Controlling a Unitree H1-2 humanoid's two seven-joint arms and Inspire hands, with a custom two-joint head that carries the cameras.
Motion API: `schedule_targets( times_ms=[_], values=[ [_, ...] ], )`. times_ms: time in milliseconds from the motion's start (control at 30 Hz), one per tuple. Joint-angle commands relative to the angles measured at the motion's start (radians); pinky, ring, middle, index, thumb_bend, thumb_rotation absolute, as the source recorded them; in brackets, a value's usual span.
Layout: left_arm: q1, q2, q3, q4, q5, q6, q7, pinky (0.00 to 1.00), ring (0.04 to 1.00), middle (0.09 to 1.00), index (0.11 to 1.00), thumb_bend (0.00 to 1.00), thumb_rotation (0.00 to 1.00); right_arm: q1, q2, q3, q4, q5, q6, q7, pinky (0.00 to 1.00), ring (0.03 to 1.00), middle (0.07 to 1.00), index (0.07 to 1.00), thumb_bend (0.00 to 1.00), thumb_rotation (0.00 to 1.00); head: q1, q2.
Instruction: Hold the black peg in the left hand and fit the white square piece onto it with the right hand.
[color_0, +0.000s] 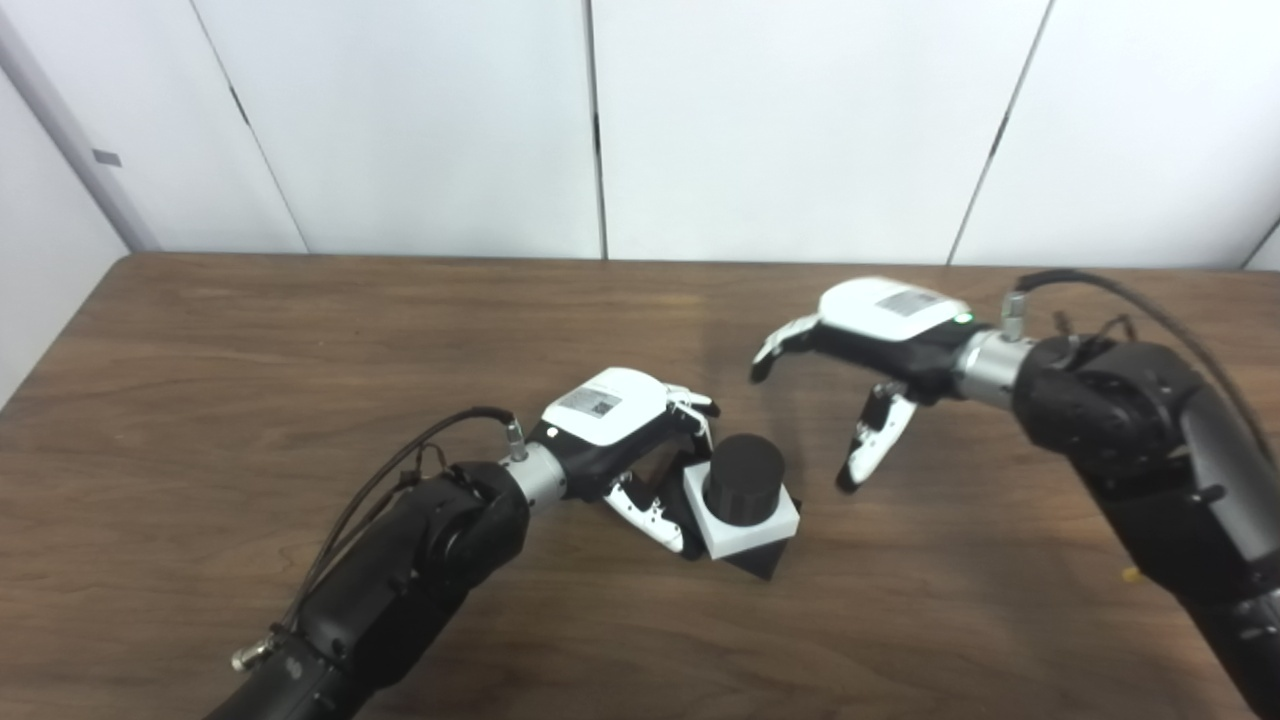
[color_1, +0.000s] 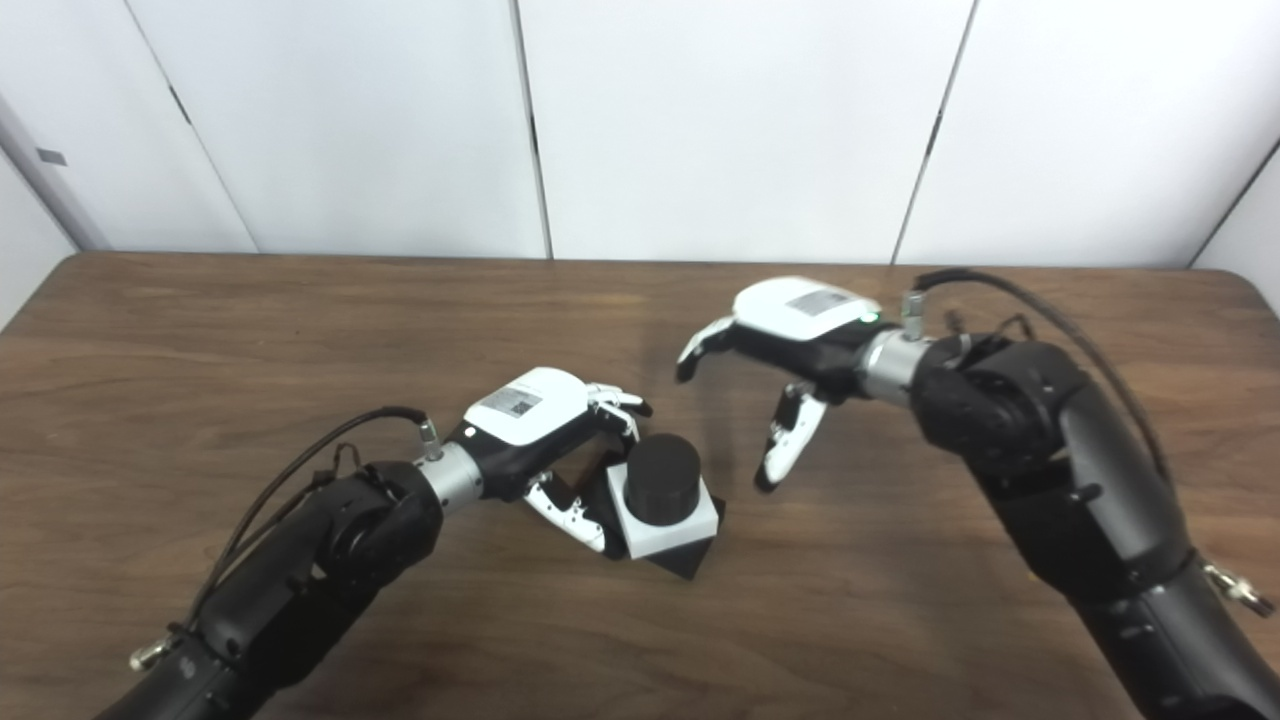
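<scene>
The black peg (color_0: 743, 478) is a round cylinder on a black square base, resting near the middle of the table. The white square piece (color_0: 768, 524) sits around the peg on top of that base, whose dark corner shows below it. My left hand (color_0: 625, 425) is shut on the peg's base from the left, thumb at the front edge and fingers curled behind. My right hand (color_0: 868, 345) hovers open to the right of the peg and above the table, fingers spread and pointing down, touching nothing.
The brown wooden table (color_0: 200, 400) runs back to a white panelled wall (color_0: 400, 120). A small yellow object also lies on it, by the right forearm. Both forearms reach in from the lower corners.
</scene>
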Motion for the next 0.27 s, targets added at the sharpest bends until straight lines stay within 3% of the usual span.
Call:
schedule_targets(
  times_ms=[0,233],
  values=[
    [0.015,0.028,-0.015,0.007,0.032,-0.002,-0.037,0.83,0.892,0.877,0.487,0.52,0.07,-0.021,-0.019,-0.047,-0.009,0.023,0.004,-0.067,0.64,0.779,0.798,0.696,0.80,0.13,-0.002,0.000],
    [0.018,0.030,-0.011,0.001,0.023,0.006,-0.047,0.84,0.900,0.883,0.487,0.52,0.07,0.105,0.026,-0.196,-0.023,0.104,0.017,-0.255,0.59,0.737,0.779,0.692,0.76,0.09,-0.013,-0.001]
  ],
)
